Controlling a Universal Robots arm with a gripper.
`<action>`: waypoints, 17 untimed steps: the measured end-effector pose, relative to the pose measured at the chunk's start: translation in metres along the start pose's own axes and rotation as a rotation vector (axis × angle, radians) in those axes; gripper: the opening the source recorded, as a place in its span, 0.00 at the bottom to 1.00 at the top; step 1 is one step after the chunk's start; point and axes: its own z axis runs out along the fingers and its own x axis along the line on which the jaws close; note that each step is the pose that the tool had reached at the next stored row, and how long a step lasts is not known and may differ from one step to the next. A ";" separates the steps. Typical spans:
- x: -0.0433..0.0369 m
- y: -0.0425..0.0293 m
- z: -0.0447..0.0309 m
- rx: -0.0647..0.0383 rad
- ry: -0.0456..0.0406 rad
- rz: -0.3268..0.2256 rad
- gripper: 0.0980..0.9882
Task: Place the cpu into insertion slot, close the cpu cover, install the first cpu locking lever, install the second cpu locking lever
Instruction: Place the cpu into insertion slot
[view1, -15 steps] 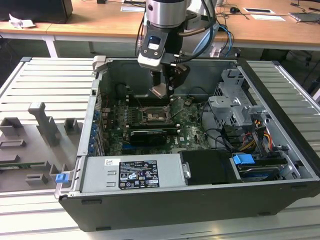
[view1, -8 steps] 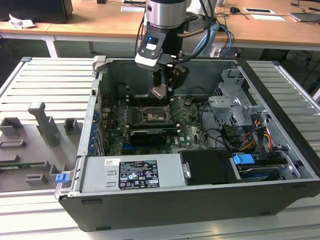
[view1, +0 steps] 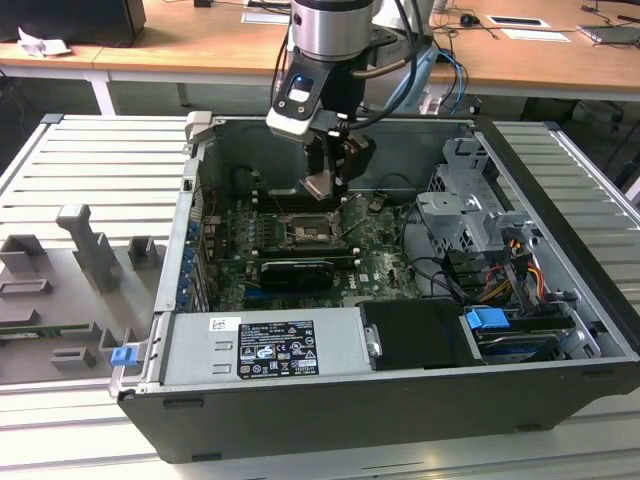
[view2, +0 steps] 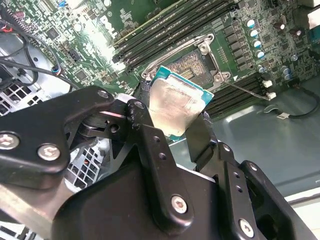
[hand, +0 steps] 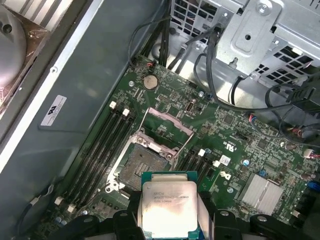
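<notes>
Over the open computer case: one cpu, one insertion slot, one cpu cover, one gripper.
Fingers: two, closed to the cpu's width, clamping its opposite edges.
Cpu: held clear above the slot, not seated.
Slot: bare, dark centre exposed.
First wrist view: cover frame raised open just beyond the slot.
Exterior view: case resting on a slatted tabletop, grey fixtures beside it.
</notes>
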 end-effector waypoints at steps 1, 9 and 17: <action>0.0000 0.0000 0.0003 0.000 -0.0004 0.006 0.48; 0.0001 -0.0002 0.0029 -0.001 -0.0073 0.092 0.48; 0.0005 -0.0009 0.0057 -0.001 -0.0140 0.180 0.48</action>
